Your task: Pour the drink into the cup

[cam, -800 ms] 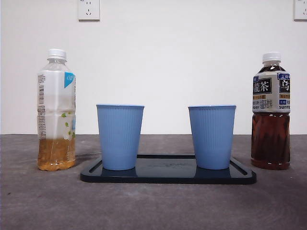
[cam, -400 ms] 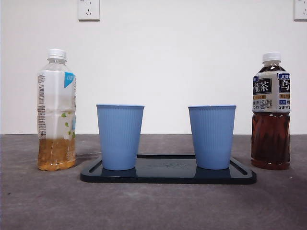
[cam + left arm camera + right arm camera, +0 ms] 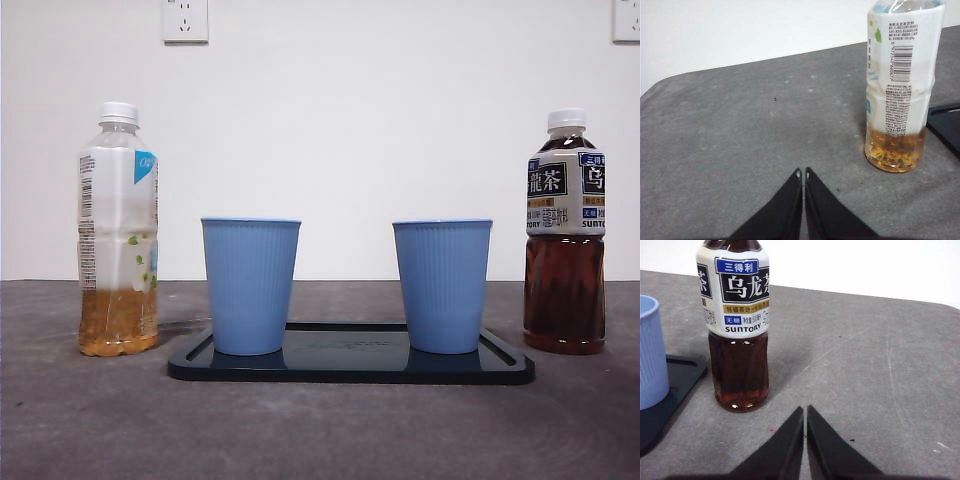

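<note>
Two ribbed blue cups (image 3: 250, 286) (tapered), glossy dark tray (image 3: 350, 365), capped plastic bottles (image 3: 118, 230)

Two capped upright tea bottles (image 3: 118, 230) (image 3: 565, 232) flanking two blue cups (image 3: 250, 286) (image 3: 442, 286)

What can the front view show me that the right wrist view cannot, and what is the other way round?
Only the front view shows the pale tea bottle with its white cap, the left blue cup, the whole dark tray, and two wall sockets.

Only the right wrist view shows the right gripper, its jaws shut together, low over the grey table and apart from the bottle.

Both show the dark tea bottle standing upright beside the tray, and the right blue cup on the tray.
</note>
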